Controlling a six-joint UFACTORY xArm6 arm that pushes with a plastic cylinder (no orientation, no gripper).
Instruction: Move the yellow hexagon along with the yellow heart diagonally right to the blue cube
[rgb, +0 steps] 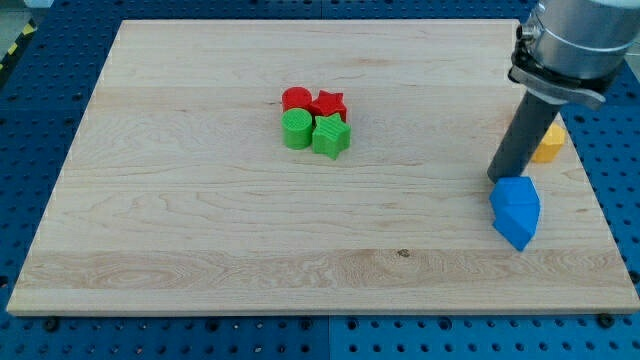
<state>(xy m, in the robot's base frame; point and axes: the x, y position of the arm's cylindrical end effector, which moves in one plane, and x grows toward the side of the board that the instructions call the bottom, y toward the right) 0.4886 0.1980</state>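
Note:
My tip (499, 178) rests on the board at the view's right, just above the top-left edge of a blue block (516, 210), whose exact shape I cannot make out. A yellow block (549, 143) lies just right of the rod, partly hidden behind it; I cannot tell whether it is the hexagon or the heart. No second yellow block shows. The rod (522, 135) rises to the arm's grey body (575, 40) at the view's top right.
A tight cluster sits left of the board's middle: a red cylinder (295, 99), a red star (329, 104), a green cylinder (296, 129) and a green star (331, 136). The wooden board's right edge (590, 180) runs close to the blue and yellow blocks.

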